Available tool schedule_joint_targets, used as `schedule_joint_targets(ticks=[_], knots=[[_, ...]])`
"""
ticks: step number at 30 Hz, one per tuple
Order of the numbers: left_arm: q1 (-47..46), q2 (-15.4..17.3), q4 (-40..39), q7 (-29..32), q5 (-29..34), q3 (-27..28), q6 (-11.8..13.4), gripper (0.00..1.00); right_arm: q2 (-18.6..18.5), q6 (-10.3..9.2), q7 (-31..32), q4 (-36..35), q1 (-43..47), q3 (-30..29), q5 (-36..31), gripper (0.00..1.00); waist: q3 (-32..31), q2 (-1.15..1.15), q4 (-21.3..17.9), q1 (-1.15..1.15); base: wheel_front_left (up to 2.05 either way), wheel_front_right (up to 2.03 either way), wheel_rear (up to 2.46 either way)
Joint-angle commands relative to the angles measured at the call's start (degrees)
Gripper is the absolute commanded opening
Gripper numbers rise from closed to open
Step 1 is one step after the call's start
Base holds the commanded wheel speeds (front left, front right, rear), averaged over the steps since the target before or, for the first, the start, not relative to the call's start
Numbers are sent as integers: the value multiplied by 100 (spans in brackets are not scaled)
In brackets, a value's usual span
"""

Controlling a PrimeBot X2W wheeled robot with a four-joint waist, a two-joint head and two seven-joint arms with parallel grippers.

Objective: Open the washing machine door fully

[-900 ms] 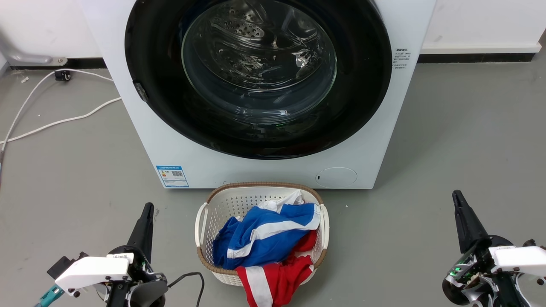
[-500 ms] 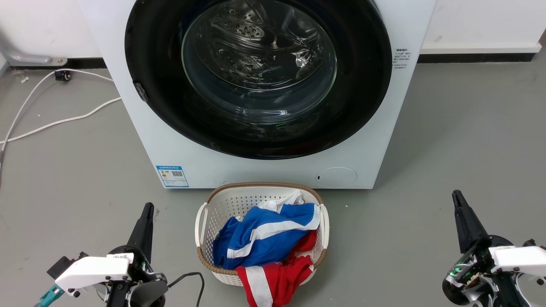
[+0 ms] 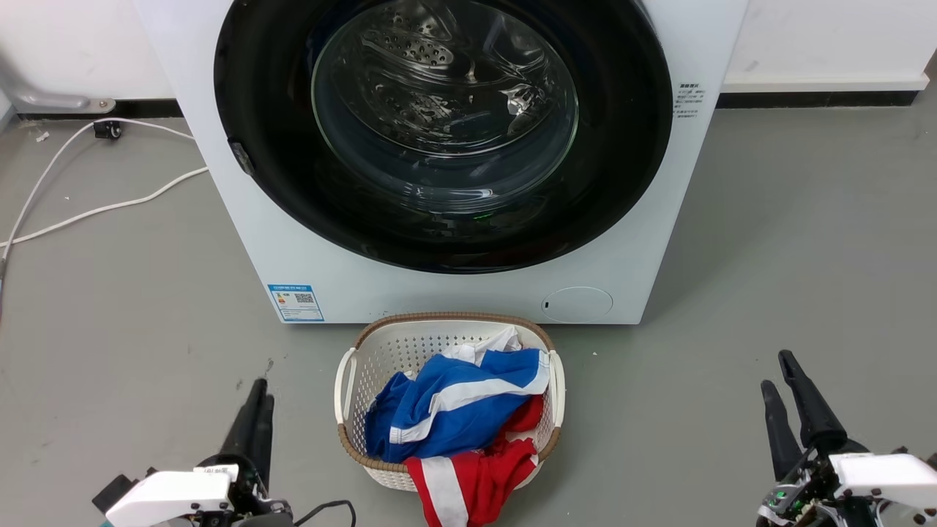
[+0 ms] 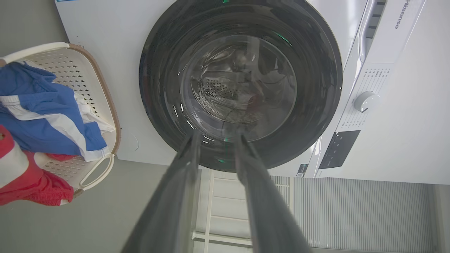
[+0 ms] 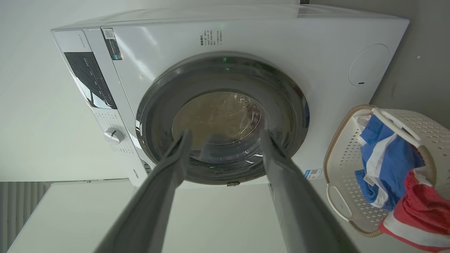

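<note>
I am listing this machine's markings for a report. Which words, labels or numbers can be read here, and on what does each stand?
"Hisense": on the white top panel, left wrist view.
Blue label with a QR code, low on the front: print too small to read.
Small print beside the washing machine door: too small to read.
Markings around the control knob: too small.
Sticker above the dark display: blurred.

The large round glossy black washing machine door [image 3: 443, 132] lies flush in the front of the white box-shaped washing machine [image 3: 454, 296], at the grey floor's [image 3: 768, 241] far edge. Just before the machine stands a cream perforated plastic basket [image 3: 350, 380] holding blue and red cloth garments [image 3: 446, 410]. White cables [image 3: 110, 208] lie left of the machine. The left gripper [image 3: 262, 389] is near the basket's left side, and the right gripper [image 3: 776, 369] is well to its right.
</note>
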Motion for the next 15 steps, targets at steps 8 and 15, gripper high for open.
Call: schedule_joint_targets(ticks=[8, 15], knots=[[-37, 16, -273, -272, 515, 70, 59, 100, -11, 1, -266, -248, 5, -91, -669, 100, 5, 0, 1, 0, 0, 0, 0], [-7, 19, -621, -458, 1383, 57, 272, 100, -10, 2, -451, -576, 68, -94, -1660, 100, 16, 0, 5, 0, 0, 0, 0]])
